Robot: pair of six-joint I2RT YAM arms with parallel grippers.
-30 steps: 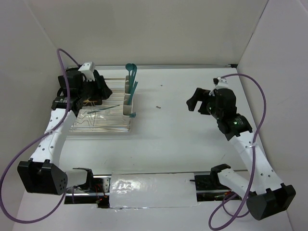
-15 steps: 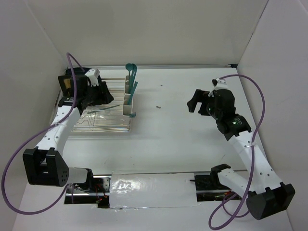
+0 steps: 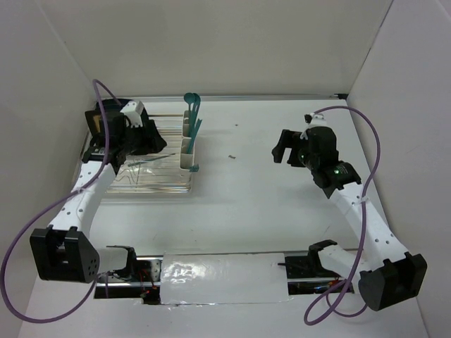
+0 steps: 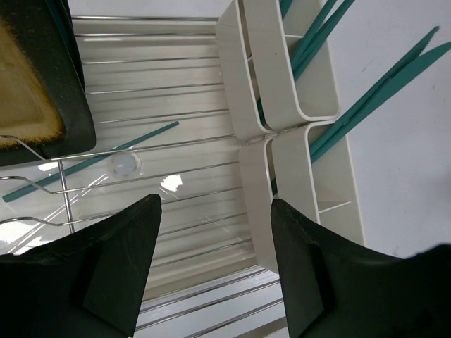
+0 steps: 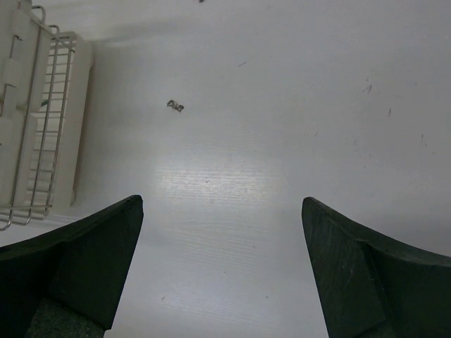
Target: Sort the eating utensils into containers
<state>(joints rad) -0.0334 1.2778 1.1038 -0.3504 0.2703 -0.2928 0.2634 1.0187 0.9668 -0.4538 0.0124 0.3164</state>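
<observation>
Pickup stage: left claw [image 4: 211,229] hangs open, empty, above the rack [image 4: 162,91], where one utensil [image 4: 106,158] lies near the cups [image 4: 299,77] holding others; next, lower astride it, while the right claw [image 5: 222,211] gapes wide, idle.

Robot lab cell, white walls [image 3: 211,42], white table [image 3: 246,204], 2 bolted arms [image 3: 77,204], purple cables [image 3: 380,149]

You have nothing to read here: no lettering, label, brand, number or sign shows legibly on anything in view.
</observation>
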